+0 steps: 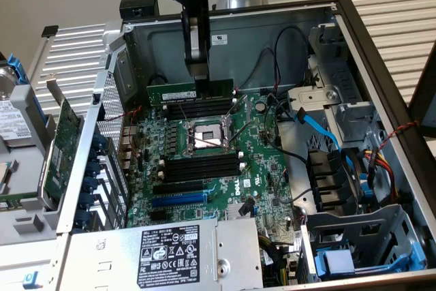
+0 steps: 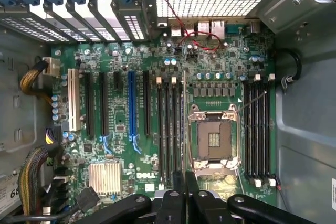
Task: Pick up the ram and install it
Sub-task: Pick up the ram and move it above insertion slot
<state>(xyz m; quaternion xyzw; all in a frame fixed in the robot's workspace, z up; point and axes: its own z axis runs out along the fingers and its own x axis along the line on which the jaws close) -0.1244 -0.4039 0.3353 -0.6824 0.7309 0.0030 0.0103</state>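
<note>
Just beside the CPU socket [image 1: 204, 134], the fingers [image 1: 198, 67] are clenched on the ram [image 1: 176, 92], holding it upright along the black memory slots [image 1: 197, 108]. Pickup looks done and installing is in hand. Seating likely demands exact alignment over one slot.

Motherboard [image 2: 119, 129]: white "DELL" logo printed near silver heatsink [image 2: 104, 177]. White sticker [image 2: 10, 193] at case edge: "68" legible, rest cut off. Power supply [image 1: 235, 264]: black label [image 1: 170, 253] bore certification marks, fine print too small to read. Ram [image 1: 170, 93] label: unreadable.
</note>
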